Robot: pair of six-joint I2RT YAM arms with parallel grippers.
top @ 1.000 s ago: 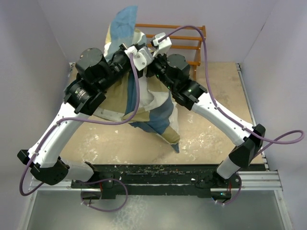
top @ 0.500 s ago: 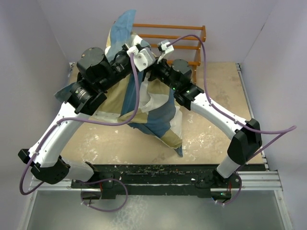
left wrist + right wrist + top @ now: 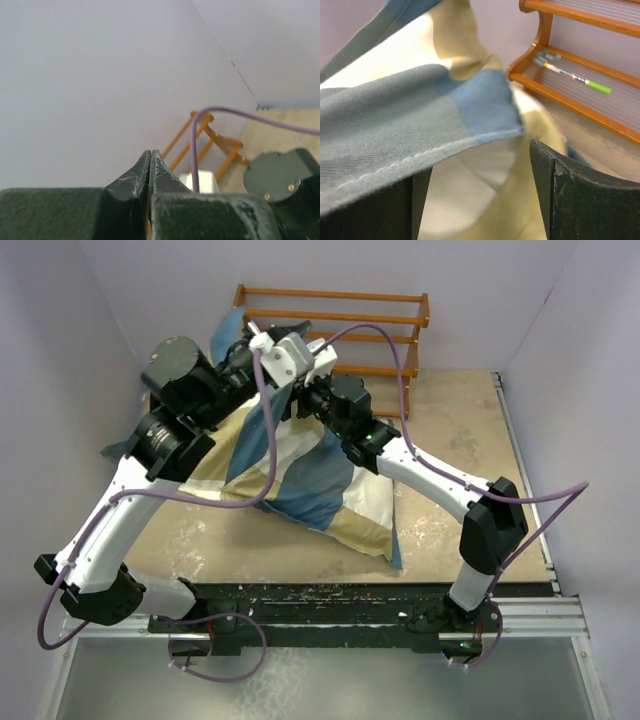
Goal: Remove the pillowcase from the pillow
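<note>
Nearest, well in front of the rack [image 3: 330, 315]: flat chipboard table [image 3: 470, 430], tan, rough, smeared with white scuffs.

On it, between near edge and rack: pillowcase [image 3: 300, 475], soft woven cloth in broad blocks of blue, tan and white, like big plaid. Lies slumped and creased over a plump bulk, lower corner pointing away from the rack, upper end bunched up high by the rack's left post. Close up from the right wrist: fine twill weave, a stitched hem along a grey-blue and brighter blue edge, tan and cream folds beneath. Pillow hidden inside, its surface not made out for certain.

Right gripper [image 3: 480, 165], just in front of the rack: dark, blocky, matte fingers [image 3: 570, 200] standing wide apart. Hemmed edge draped loosely across the gap and over the left finger, not pinched.

Left gripper [image 3: 150, 156], in front of the rack's middle and aimed at the wall: black tapered fingers pressed flat together, scuffed pale at the tips, nothing visible between them.

Looped over the wrists: smooth purple cable [image 3: 272, 440].

Farthest: the rack itself, orange-brown wooden rails and slim posts against the pale lilac wall. On one shelf, a slim marker [image 3: 572, 76] with white barrel and green end.
</note>
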